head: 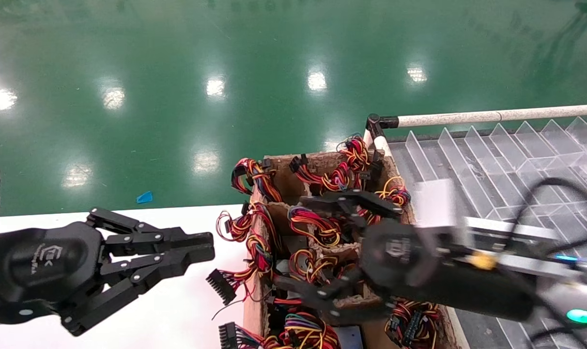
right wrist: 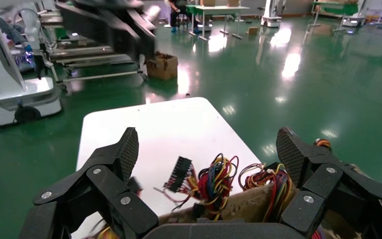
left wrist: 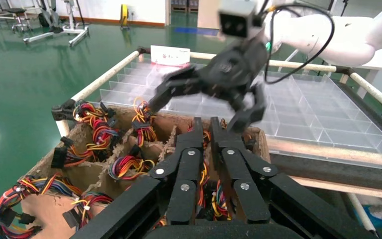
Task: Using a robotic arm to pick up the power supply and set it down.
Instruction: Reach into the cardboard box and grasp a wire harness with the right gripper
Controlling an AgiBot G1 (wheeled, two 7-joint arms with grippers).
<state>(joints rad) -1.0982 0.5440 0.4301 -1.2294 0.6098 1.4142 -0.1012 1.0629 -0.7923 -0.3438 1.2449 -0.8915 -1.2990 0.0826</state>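
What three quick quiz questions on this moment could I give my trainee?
1. True or false: the right claw is open above the cardboard crate.
2. Where is the left claw? A) over the white table B) inside the crate C) over the clear divider tray
3. Fill in: the right claw is holding ____.

Key: 1 true; 2 A; 3 nothing.

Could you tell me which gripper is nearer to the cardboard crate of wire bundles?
Right. The right gripper hangs open directly over the cardboard crate; the left gripper hovers beside it, above the white table.
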